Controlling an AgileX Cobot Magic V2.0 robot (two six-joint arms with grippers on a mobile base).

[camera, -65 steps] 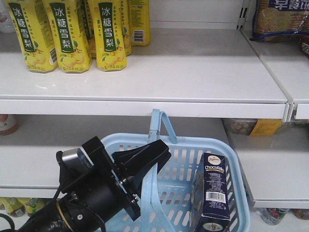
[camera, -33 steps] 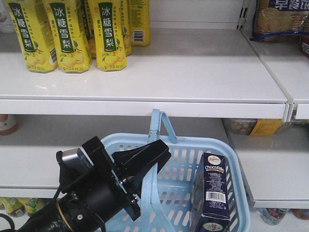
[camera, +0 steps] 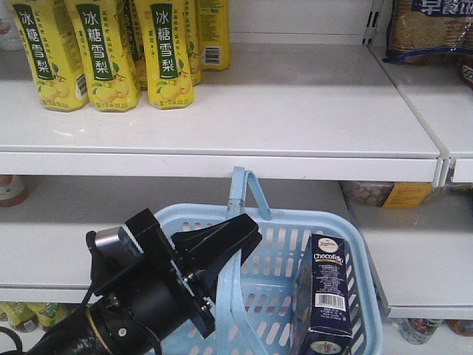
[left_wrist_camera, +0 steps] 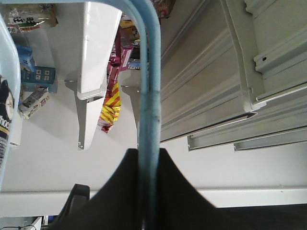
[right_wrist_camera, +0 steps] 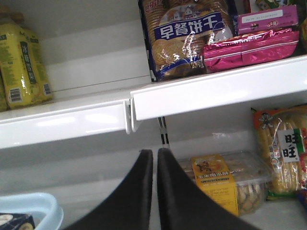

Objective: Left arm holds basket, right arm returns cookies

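The light blue basket [camera: 325, 222] hangs in front of the lower shelf. My left gripper [camera: 238, 231] is shut on its hoop handle [camera: 238, 194], which runs up between the black jaws in the left wrist view [left_wrist_camera: 147, 96]. The navy Chocofello cookie carton [camera: 327, 292] stands upright in the basket's right end; a sliver of it shows in the left wrist view [left_wrist_camera: 5, 115] and its corner in the right wrist view [right_wrist_camera: 14, 221]. My right gripper [right_wrist_camera: 156, 152] is shut and empty, right of the basket rim [right_wrist_camera: 41, 206], facing the lower shelf. It is out of the front view.
Yellow drink cartons [camera: 103, 52] stand at the upper shelf's left; the white shelf [camera: 295, 103] right of them is bare. A biscuit pack [right_wrist_camera: 184, 36] and pink packs [right_wrist_camera: 249, 45] fill the neighbouring upper shelf. A clear cookie tub [right_wrist_camera: 225, 184] sits on the lower shelf.
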